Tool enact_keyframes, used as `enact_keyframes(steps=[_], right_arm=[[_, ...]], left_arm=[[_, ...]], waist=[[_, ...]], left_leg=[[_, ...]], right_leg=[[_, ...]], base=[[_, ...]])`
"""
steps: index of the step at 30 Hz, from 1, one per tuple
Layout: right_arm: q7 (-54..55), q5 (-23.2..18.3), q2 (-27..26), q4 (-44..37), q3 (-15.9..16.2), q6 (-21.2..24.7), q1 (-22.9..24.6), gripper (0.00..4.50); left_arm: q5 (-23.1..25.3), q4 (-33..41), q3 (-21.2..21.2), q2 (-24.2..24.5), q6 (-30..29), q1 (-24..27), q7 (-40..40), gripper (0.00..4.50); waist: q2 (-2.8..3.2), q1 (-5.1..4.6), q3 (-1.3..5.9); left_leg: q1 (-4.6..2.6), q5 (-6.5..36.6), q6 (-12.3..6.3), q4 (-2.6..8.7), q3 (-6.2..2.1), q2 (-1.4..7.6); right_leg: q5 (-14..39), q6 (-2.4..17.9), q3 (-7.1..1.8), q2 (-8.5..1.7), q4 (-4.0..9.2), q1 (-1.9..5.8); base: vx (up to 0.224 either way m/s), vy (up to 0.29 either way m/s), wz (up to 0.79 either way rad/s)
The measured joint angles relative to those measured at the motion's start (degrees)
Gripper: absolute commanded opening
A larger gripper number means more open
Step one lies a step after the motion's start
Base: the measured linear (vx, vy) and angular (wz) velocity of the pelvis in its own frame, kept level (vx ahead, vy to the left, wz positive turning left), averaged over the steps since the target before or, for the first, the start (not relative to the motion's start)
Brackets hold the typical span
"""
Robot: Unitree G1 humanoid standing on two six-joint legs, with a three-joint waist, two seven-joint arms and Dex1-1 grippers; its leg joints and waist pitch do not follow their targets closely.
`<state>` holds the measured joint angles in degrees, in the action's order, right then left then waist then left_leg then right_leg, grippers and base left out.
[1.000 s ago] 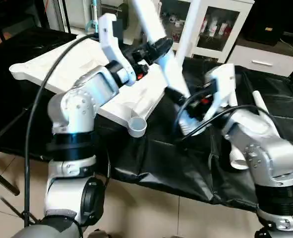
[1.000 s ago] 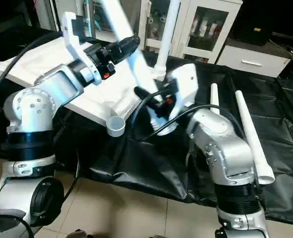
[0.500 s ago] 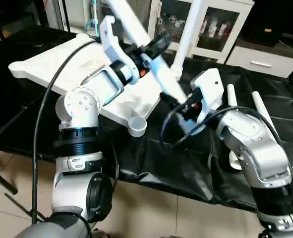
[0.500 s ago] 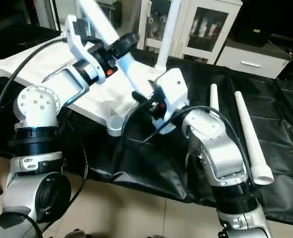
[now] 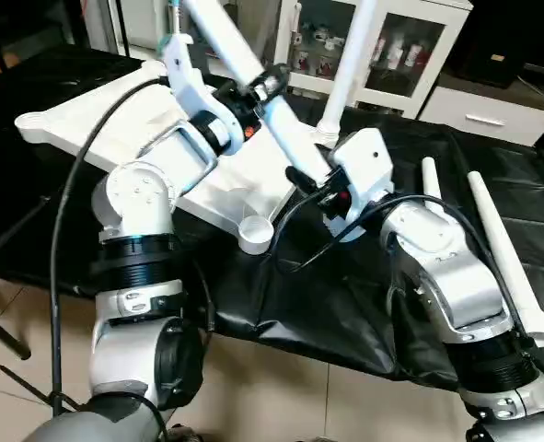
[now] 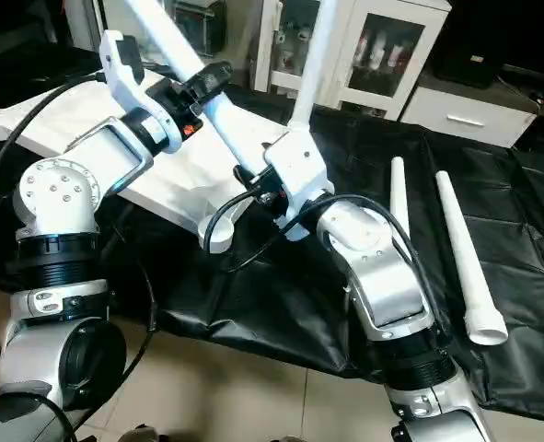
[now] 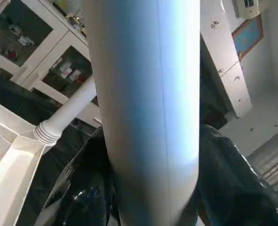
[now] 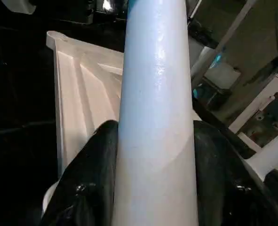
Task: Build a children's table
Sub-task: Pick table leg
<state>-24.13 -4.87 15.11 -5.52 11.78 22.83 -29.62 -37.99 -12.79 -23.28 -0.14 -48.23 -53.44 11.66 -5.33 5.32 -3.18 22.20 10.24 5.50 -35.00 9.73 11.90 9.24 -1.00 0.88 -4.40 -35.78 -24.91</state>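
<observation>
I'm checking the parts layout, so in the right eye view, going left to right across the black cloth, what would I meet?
Table top → open corner socket → leg held by both pincers → upright leg already fitted → two loose legs lying side by side.

One white tabletop, four white legs: one upright, one held, two lying.

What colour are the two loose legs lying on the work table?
White, both legs, against the black cloth; clearest in the right eye view.
</observation>
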Motion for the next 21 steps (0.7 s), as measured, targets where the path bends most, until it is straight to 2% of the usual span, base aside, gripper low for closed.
enact_keyframes(steps=[2, 4, 5, 9, 11, 13, 14, 17, 19, 21], right_arm=[[-0.04, 0.37, 0.13, 0.01, 0.00, -0.33, 0.00, 1.82], [0.09, 0.84, 0.14, 0.20, -0.02, -0.44, 0.00, 2.38], [0.07, 0.86, 0.14, 0.30, -0.02, -0.47, 0.00, 2.38], [0.00, 0.44, 0.14, 0.43, -0.28, -0.58, 0.01, 2.86], [-0.36, -0.40, -0.26, 0.52, -0.94, -0.63, 0.00, 2.91], [-1.12, -1.49, -0.73, 0.98, -1.45, -1.18, 0.00, 3.22], [-1.38, -1.71, -0.94, 1.18, -1.52, -1.30, 0.00, 3.22], [-6.60, -9.81, -3.42, -0.32, -3.98, -1.18, 0.12, 3.38], [-9.59, -19.45, -3.59, -3.17, -8.87, 4.21, -0.23, 3.39], [-12.14, -27.62, -1.20, -4.50, -13.97, 11.00, -1.35, 3.39]], left_arm=[[-0.26, -0.33, -0.09, 0.03, 0.21, -0.04, -0.05, 2.18], [-0.75, -1.10, -0.25, -0.21, 0.80, -0.19, -0.06, 1.94], [-0.90, -1.38, -0.39, -0.34, 1.03, -0.24, -0.09, 1.94], [-0.58, -2.20, -0.82, -0.22, 2.31, -0.39, -1.36, 1.80], [-0.59, -2.11, -0.84, 0.01, 2.31, -0.39, -1.72, 1.78], [-0.59, -2.11, -0.88, 0.84, 2.31, -0.39, -2.03, 1.77], [-0.59, -2.11, -0.95, 1.24, 2.31, -0.39, -2.04, 1.77], [-0.05, -2.12, -0.86, 3.34, 2.59, -0.38, -1.86, 1.77], [0.64, -2.47, -0.12, 4.67, 2.78, -0.38, -0.48, 1.77], [0.80, -3.07, 0.26, 5.91, 3.10, -0.39, 0.95, 1.76]], waist=[[0.01, -0.06, 0.00], [0.02, -0.11, 0.00], [0.02, -0.15, 0.00], [-0.02, -0.16, 0.00], [-0.02, -0.14, 0.01], [-0.02, -0.15, 0.01], [-0.02, -0.14, 0.01], [0.03, -0.19, -0.03], [0.13, 0.07, -0.07], [0.18, 0.48, -0.10]], left_leg=[[-0.01, 0.00, 0.00, 0.00, 0.00, 0.00], [-0.03, 0.00, 0.00, 0.01, -0.01, 0.00], [-0.03, 0.00, 0.01, 0.01, -0.01, 0.00], [-0.03, 0.00, 0.00, 0.01, -0.03, 0.01], [-0.03, 0.00, 0.00, 0.01, -0.03, 0.01], [-0.03, 0.00, 0.00, 0.01, -0.03, 0.01], [-0.03, 0.00, 0.00, 0.00, -0.03, 0.01], [-0.03, 0.00, 0.00, 0.01, -0.03, 0.02], [-0.03, 0.01, -0.03, 0.01, -0.03, 0.01], [-0.02, 0.03, -0.07, -0.06, -0.04, 0.00]], right_leg=[[0.00, 0.00, 0.00, 0.00, -0.01, 0.00], [-0.01, 0.01, 0.01, 0.01, -0.03, 0.00], [-0.01, 0.01, 0.01, 0.01, -0.03, 0.00], [-0.01, 0.01, 0.02, 0.02, -0.04, 0.00], [-0.01, 0.01, 0.01, 0.02, -0.04, 0.00], [-0.01, 0.01, 0.02, 0.02, -0.04, 0.00], [-0.01, 0.01, 0.02, 0.02, -0.04, -0.01], [-0.01, 0.01, 0.02, 0.03, -0.04, -0.02], [-0.01, 0.02, 0.01, 0.01, -0.01, 0.02], [-0.01, 0.03, 0.01, 0.01, 0.02, 0.10]], base=[[0.000, 0.000, 0.00], [0.000, 0.000, 0.00], [0.000, 0.000, 0.00], [0.000, 0.000, 0.00], [0.000, 0.000, 0.00], [0.000, 0.000, 0.00], [0.000, 0.000, 0.00], [0.000, 0.000, 0.00], [0.000, 0.000, 0.00], [0.000, 0.000, 0.00]])
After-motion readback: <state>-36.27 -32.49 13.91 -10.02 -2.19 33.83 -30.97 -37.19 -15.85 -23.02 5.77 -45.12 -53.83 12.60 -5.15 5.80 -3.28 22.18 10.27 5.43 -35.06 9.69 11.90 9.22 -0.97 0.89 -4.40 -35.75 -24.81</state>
